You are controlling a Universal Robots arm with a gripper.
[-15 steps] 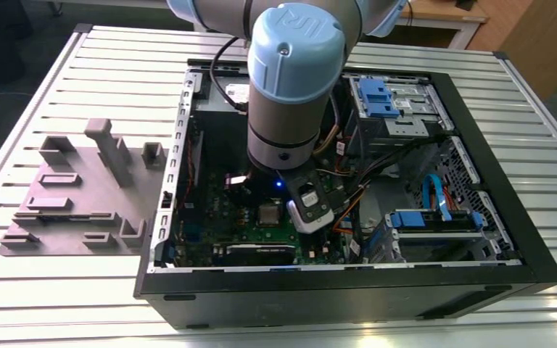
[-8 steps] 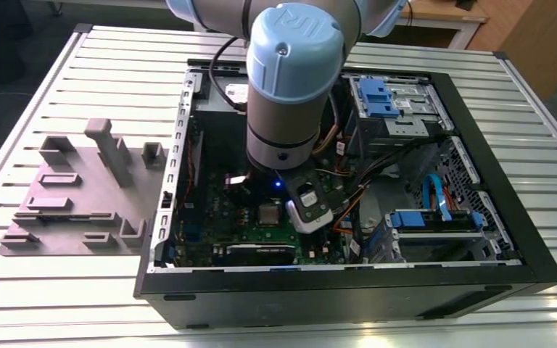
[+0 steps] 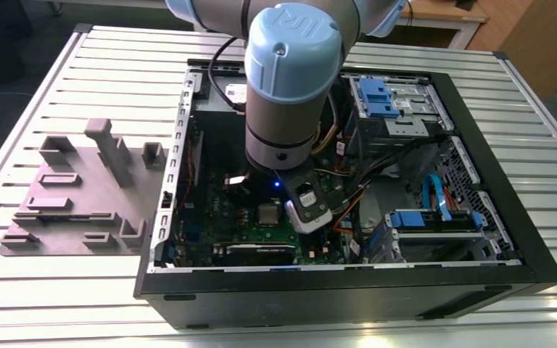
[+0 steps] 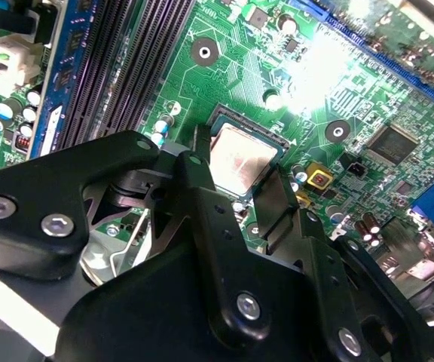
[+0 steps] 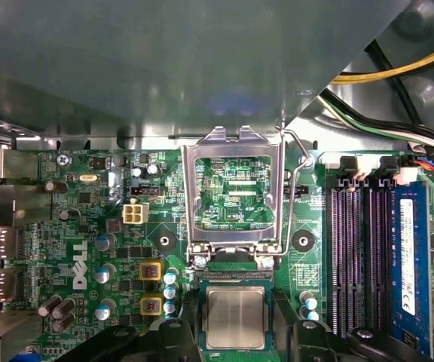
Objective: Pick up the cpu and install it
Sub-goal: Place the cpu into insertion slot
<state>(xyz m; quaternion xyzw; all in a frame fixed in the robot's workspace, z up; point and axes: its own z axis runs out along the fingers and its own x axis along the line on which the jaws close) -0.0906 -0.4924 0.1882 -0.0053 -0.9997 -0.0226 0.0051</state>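
The cpu [image 5: 236,317] is a small square chip with a silvery top. It lies flat in its socket on the green motherboard [image 5: 89,226], and also shows in the second wrist view [image 4: 239,154] and the exterior view [image 3: 267,213]. My gripper [image 5: 236,333] hangs right over it, inside the computer case. Its black fingers [image 5: 178,335] stand on either side of the chip with a narrow gap on each side, so it is open. The second wrist view shows the gripper [image 4: 238,172] straddling the chip the same way.
The metal socket frame [image 5: 191,196] is flipped up and open beside the cpu, its wire lever [image 5: 296,197] raised. Long black memory slots [image 5: 353,256] run close by. Case walls [image 3: 356,290], cables [image 3: 356,196] and blue drive bays [image 3: 385,98] surround the arm [image 3: 283,94]. A grey fixture plate [image 3: 75,196] lies outside.
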